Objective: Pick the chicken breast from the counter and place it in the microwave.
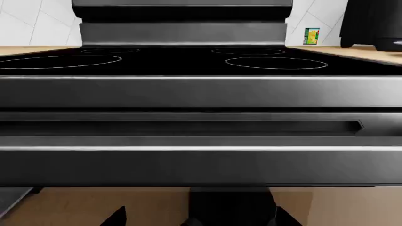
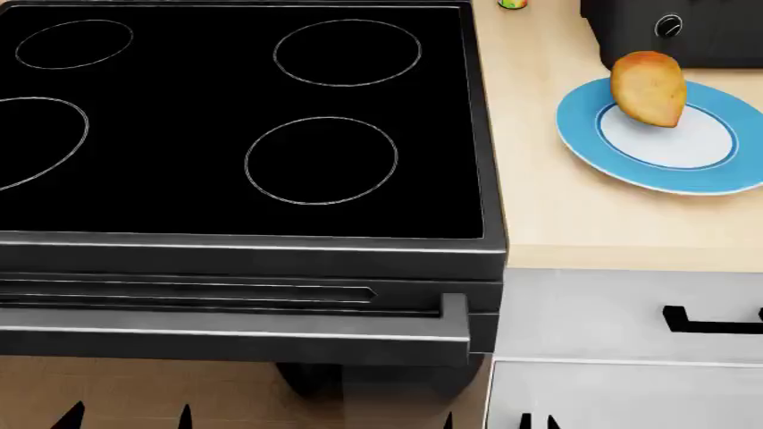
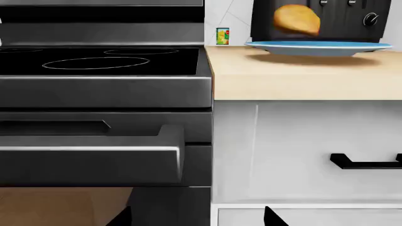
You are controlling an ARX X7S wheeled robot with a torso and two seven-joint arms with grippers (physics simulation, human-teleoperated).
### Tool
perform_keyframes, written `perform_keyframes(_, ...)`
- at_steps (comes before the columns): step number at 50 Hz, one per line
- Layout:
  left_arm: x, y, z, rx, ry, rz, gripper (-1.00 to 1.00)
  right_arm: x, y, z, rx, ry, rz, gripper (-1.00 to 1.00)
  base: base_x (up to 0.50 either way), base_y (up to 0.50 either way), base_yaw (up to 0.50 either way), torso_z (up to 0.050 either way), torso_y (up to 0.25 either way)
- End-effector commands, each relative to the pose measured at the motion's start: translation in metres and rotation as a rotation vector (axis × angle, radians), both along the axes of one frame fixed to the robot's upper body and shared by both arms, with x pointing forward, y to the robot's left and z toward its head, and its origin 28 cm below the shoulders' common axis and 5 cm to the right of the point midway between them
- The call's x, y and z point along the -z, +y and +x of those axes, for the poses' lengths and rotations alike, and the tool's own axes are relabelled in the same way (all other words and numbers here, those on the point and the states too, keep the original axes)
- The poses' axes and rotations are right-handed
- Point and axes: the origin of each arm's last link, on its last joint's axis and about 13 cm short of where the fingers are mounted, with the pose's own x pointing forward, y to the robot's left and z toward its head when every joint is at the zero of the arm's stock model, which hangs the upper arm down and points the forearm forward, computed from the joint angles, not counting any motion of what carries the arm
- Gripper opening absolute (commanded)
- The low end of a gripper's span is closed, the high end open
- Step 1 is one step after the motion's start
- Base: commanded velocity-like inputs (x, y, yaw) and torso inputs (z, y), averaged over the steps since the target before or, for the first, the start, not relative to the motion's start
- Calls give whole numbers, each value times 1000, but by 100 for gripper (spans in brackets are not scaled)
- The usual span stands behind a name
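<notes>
Resting on a blue plate [image 2: 596,152], the chicken breast [image 2: 649,88] sits on the counter [image 2: 537,214] | both grippers low by the stove [image 2: 238,134], jaw state impossible to tell

Glossy black glass-like stove top [image 2: 238,125] with thin white rings: smooth, mirror-flat finish. Dark grey brushed-metal oven front [image 2: 238,268]: satin sheen, with a bright highlight along the bar-shaped metal oven handle [image 2: 227,335]. Light beige wood-grain counter [image 2: 537,206]: matt, smooth. Blue-rimmed round plate with white centre [image 2: 584,143]: glazed, ceramic-looking, slightly shiny. Golden-orange rounded chicken breast [image 2: 649,88]: smooth skin, soft sheen, paler yellow patches. White cabinet drawer front [image 3: 301,136]: flat matt finish, bearing a black matt drawer pull [image 3: 367,162]. Black appliance with round knobs [image 3: 339,19]: dull dark casing.
</notes>
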Motion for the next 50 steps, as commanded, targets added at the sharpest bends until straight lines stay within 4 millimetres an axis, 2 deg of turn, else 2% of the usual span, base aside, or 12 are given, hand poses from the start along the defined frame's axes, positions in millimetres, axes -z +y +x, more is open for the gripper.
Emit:
perform_keyframes(1,0,0,0,0,0,18,100,0,0,0,0,0,0,100,0,0,0,0,0)
perform_keyframes(4,0,3,3,-23,27,-58,100,0,-1,0,4,-2,9,100,0,0,0,0,0)
perform_keyframes(14,-2,1,2,-17,7,-58,100,0,-2,0,2,-3,9,100,0,0,0,0,0)
perform_keyframes(50,-3,2,3,-8,19,-66,100,-1,-2,1,11,-16,17,100,0,0,0,50,0)
